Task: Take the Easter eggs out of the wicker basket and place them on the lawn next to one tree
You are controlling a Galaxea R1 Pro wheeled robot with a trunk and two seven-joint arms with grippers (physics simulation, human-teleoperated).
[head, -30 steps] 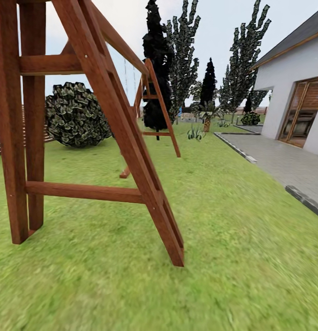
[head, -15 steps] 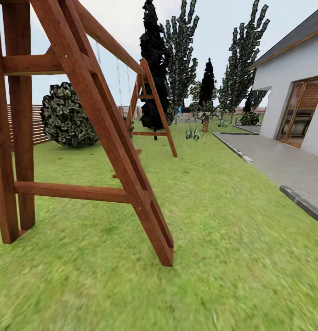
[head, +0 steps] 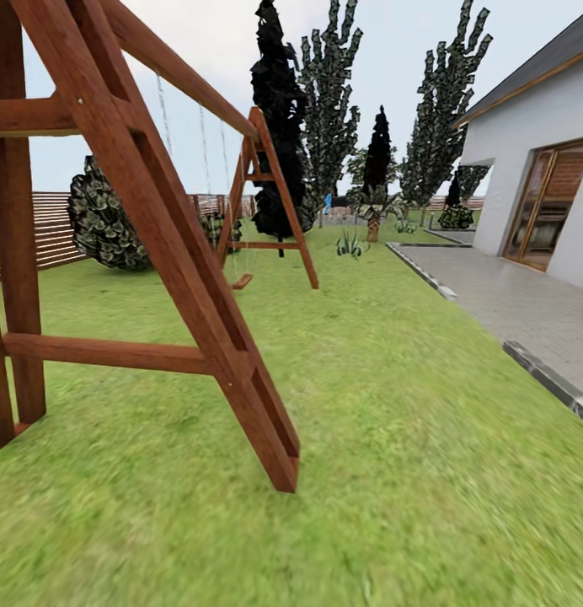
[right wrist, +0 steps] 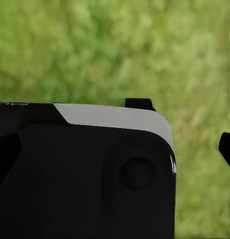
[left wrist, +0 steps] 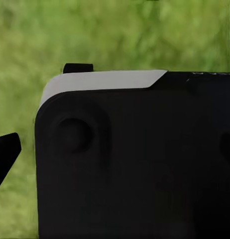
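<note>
The Easter eggs and the wicker basket cannot be placed from these views, so none of the task's steps can be judged as begun. In the left wrist view a black housing with a pale edge (left wrist: 135,159) is seen over blurred lawn (left wrist: 120,35); in the right wrist view a like housing (right wrist: 85,174) is seen over grass. Small dark tips are seen at the edges of both views, but how far the fingers are parted, or whether anything is held, cannot be told.

In the head view, the lower left is taken by a wooden swing frame (head: 182,278), whose slanted leg is planted in the lawn (head: 393,421). A collision of base or arm with that leg is judged the nearest risk if the route is kept close. At the right, a paved terrace (head: 519,303) with a raised kerb could catch a wheel. Farther off stand a round bush (head: 102,228), a black conifer (head: 279,110) and a short palm (head: 374,215); either could be mistaken for the intended tree.
</note>
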